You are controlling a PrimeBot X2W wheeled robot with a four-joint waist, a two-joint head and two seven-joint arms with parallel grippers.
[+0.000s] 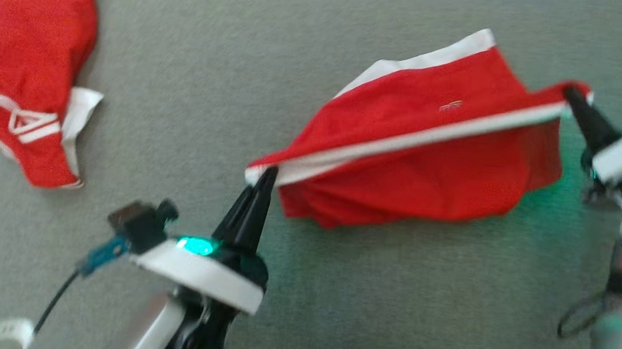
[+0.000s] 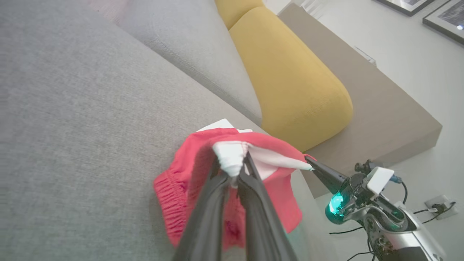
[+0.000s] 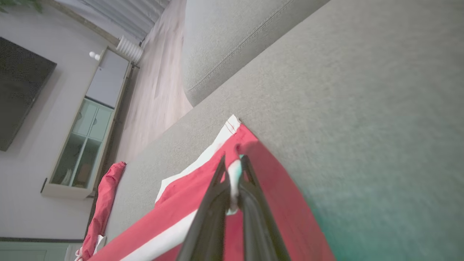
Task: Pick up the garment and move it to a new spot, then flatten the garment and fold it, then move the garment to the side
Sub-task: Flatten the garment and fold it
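left gripper: fingers pressed together, pinching one end of the garment's white band.
right gripper: fingers closed tight on the opposite end of the same white band.
garment: red with white trim, stretched between the two grippers. The band runs straight from one to the other. The red body sags beneath it, and its lower folds seem to rest on the sofa seat.
sofa seat: grey fabric, under both grippers.
second garment: red with white stripes, crumpled on the seat, well apart from the left gripper on its outer side.
yellow cushion: beyond the left gripper's fingertips, past the garment, beside the grey back cushion.
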